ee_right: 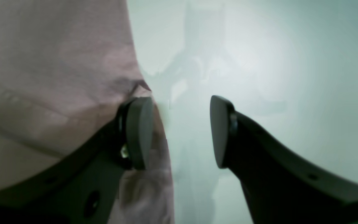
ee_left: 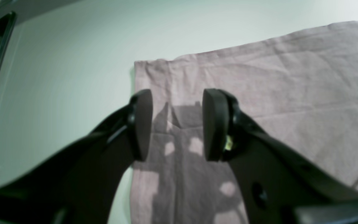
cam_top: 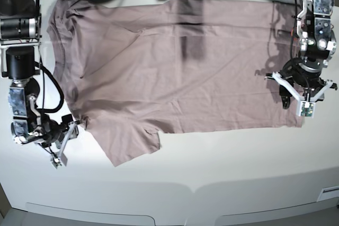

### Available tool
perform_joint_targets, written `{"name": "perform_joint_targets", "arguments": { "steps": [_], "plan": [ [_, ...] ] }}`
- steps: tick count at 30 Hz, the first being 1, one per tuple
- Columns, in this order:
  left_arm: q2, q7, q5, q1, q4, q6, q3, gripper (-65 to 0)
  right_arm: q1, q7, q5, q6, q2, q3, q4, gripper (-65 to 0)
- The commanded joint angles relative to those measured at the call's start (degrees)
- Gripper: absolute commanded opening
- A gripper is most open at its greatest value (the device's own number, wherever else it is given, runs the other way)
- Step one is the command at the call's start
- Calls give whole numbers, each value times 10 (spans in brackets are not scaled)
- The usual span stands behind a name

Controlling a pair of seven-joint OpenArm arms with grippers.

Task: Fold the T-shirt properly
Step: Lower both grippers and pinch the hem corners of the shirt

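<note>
In the base view, going left to right, we first meet the right gripper, set low at the bench edge just beside the shoulder end of the T-shirt. Its jaws stand wide and hold nothing. In the right wrist view one pad lies over the cloth edge and the other over bare bench, so the jaws straddle that edge, a placement we judge suited to a pinch.

The T-shirt lies flat across the middle of the bench, one short sleeve pointing toward the near edge. We see its far side already folded in over the body.

At the far right, the left gripper hangs over the hem corner. Its jaws are also apart and empty, with cloth visible between them in the left wrist view.

We judge that the two arms sit at opposite ends so that they can lift together.
</note>
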Motion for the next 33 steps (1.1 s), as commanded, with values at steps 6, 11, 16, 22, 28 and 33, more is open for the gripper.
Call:
{"name": "perform_joint_targets", "arguments": {
  "steps": [6, 11, 16, 22, 28, 33],
  "plan": [
    [-5, -12, -17, -8, 9, 3, -3, -388, 59, 29, 16, 35, 3, 37, -128, -350],
    [-5, -12, -17, -8, 9, 3, -3, -388, 101, 40, 16, 59, 1, 38, -184, -350],
    [-5, -13, -17, -8, 9, 3, -3, -388, 107, 40, 29, 65, -13, 38, -185, -350],
    [-5, -12, -17, -7, 9, 3, -3, -388, 107, 79, -10, 48, -39, 38, -210, -350],
    [-5, -7, -16, -8, 9, 3, -3, -388, 105, 103, -67, 33, -47, 38, -213, -350],
    [-5, -13, -17, -8, 9, 3, -3, -388, 83, 87, -64, 44, -52, 38, -214, -350]
  ]
}}
